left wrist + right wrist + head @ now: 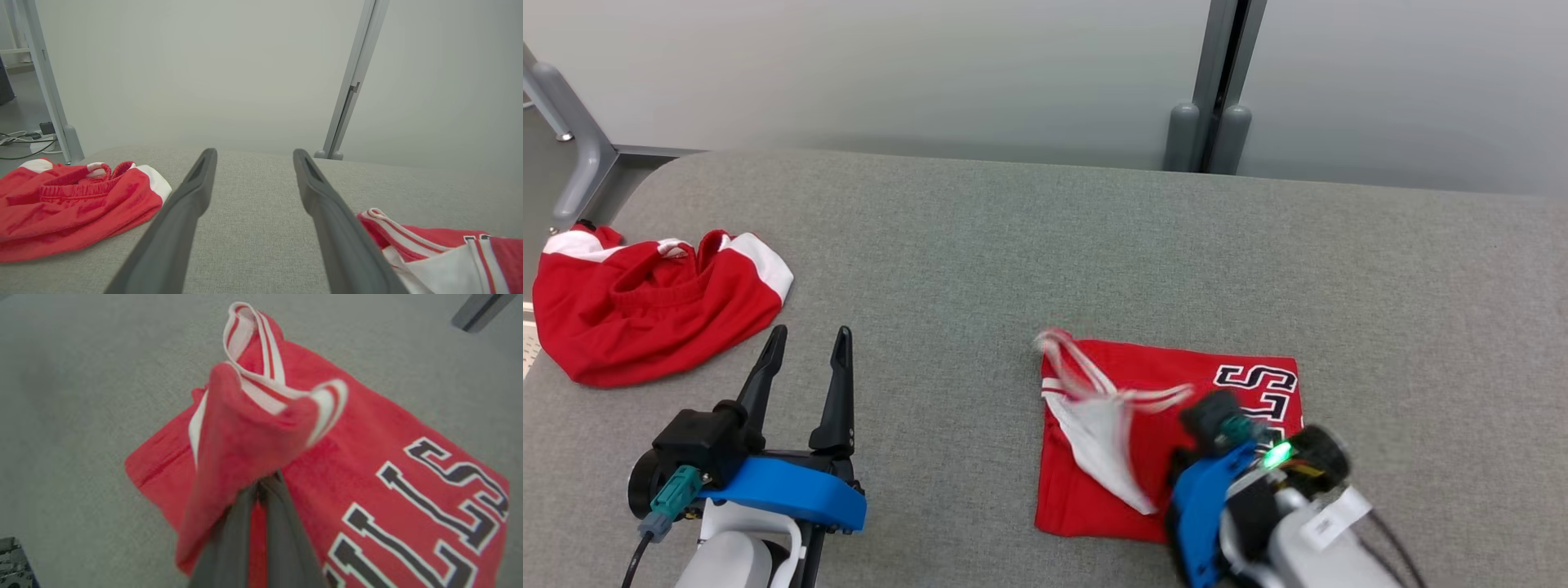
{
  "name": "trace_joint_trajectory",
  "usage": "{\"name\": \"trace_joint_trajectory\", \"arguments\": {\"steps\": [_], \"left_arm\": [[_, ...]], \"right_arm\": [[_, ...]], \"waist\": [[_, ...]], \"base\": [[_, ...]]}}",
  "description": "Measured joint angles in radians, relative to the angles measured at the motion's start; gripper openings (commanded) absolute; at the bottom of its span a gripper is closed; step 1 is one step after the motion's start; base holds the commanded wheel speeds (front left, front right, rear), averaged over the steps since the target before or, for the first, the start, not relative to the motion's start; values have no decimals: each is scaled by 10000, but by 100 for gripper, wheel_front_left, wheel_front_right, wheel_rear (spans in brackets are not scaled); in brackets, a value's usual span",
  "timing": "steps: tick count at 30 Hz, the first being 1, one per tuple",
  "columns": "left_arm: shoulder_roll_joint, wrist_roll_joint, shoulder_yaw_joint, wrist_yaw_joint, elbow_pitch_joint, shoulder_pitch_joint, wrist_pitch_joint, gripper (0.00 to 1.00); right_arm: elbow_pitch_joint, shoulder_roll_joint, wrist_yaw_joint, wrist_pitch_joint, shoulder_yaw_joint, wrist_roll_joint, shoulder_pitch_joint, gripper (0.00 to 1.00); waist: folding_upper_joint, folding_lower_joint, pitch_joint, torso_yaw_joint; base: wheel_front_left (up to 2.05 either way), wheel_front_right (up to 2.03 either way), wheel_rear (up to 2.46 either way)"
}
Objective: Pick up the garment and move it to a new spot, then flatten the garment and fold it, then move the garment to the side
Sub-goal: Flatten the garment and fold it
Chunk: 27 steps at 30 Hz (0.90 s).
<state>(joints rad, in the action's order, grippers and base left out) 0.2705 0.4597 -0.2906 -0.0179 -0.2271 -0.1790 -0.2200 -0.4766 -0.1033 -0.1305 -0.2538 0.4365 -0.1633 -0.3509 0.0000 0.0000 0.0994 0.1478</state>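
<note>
The garment (1160,371) is a red jersey with black-and-white lettering, lying folded on the grey table at the right. My right gripper (1201,416) is shut on a bunched part of the garment (388,457). In the right wrist view the fingertips (263,486) pinch the red cloth, and its white-striped trim is lifted above the flat layer. The white inside of the raised flap shows in the head view. My left gripper (809,333) hovers open and empty over bare table to the garment's left. In the left wrist view that gripper (254,154) points at the wall, with the garment (441,245) at the lower right.
A second red piece with white trim and an elastic waistband (645,302) lies crumpled at the table's left edge (73,200). The grey fabric table (1045,245) ends at a pale wall with a grey post (1209,122) behind.
</note>
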Motion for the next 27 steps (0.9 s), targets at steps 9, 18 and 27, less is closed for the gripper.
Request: {"name": "trace_joint_trajectory", "arguments": {"steps": [9,18,27], "left_arm": [[100,84,44,127,132,151,29,100],[213,142,84,280,263,364,58,100],[339,230,207,512,414,826,25,100]], "right_arm": [[1434,-19,-2,-347,2151,-1116,796,0],[2805,405,-2,1127,-564,-1179,1476,0],[4251,512,0,2261,-4349,-441,2724,100]], "waist": [[1,-1,-103,-149],[1,-1,-352,-224],[1,0,-567,-658]], "base": [[0,0,0],[0,0,0],[0,0,0]]}}
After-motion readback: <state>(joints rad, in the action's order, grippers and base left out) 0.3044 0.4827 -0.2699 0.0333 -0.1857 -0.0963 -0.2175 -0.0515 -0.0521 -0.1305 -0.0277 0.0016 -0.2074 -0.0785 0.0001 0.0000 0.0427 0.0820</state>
